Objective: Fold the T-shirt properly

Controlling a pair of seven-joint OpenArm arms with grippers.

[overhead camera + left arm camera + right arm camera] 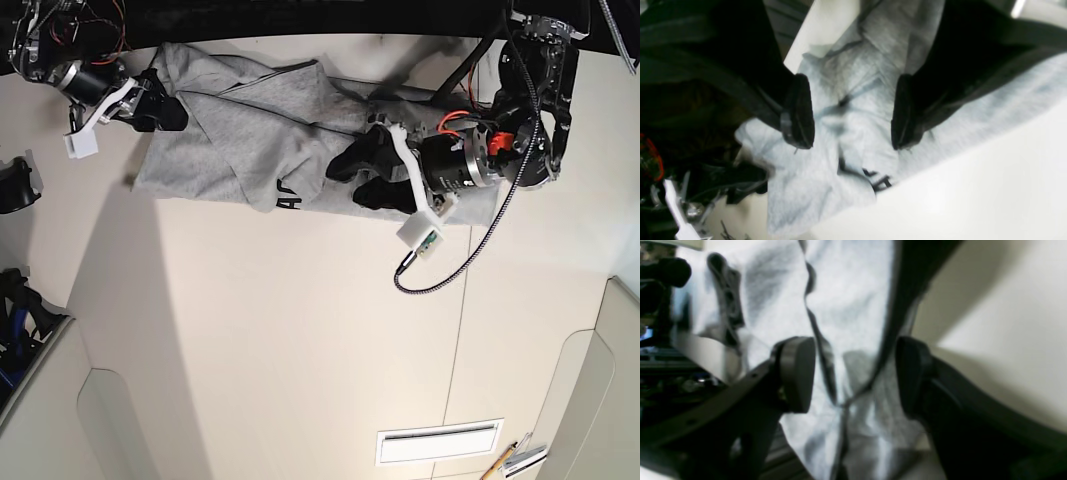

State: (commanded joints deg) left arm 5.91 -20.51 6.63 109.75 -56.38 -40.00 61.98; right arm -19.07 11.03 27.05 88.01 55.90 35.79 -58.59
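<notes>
I am working on the T-shirt (300, 150), which is lying in a long, rumpled strip along the far side of the table (300, 330), with a little black lettering peeking out at its near edge. My left claw (852, 111) is spreading its fingers wide over the middle of the cloth, with creased fabric showing between them; I see nothing pinched there. My right claw (856, 375) is also standing open, over the other end of the shirt, with a raised ridge of cloth running between its fingers. I cannot tell whether the fingers are touching it.

I am judging the step in hand to be getting a hold at both places, so that I can straighten this bunched strip before making any neat fold. To do it well, I am lining each pair of fingers across a ridge rather than along it, and aiming low enough to catch every layer I want without pressing hard into the table. Closing gently and evenly on both sides is the safe way; a shallow pinch is likely to take only the top layer and leave the rest behind. Once both holds are firm, the next move is calling for a small lift and a slow outward pull, keeping the tension level. Tugging one side first could drag the whole shirt askew and deepen the diagonal creases.
</notes>
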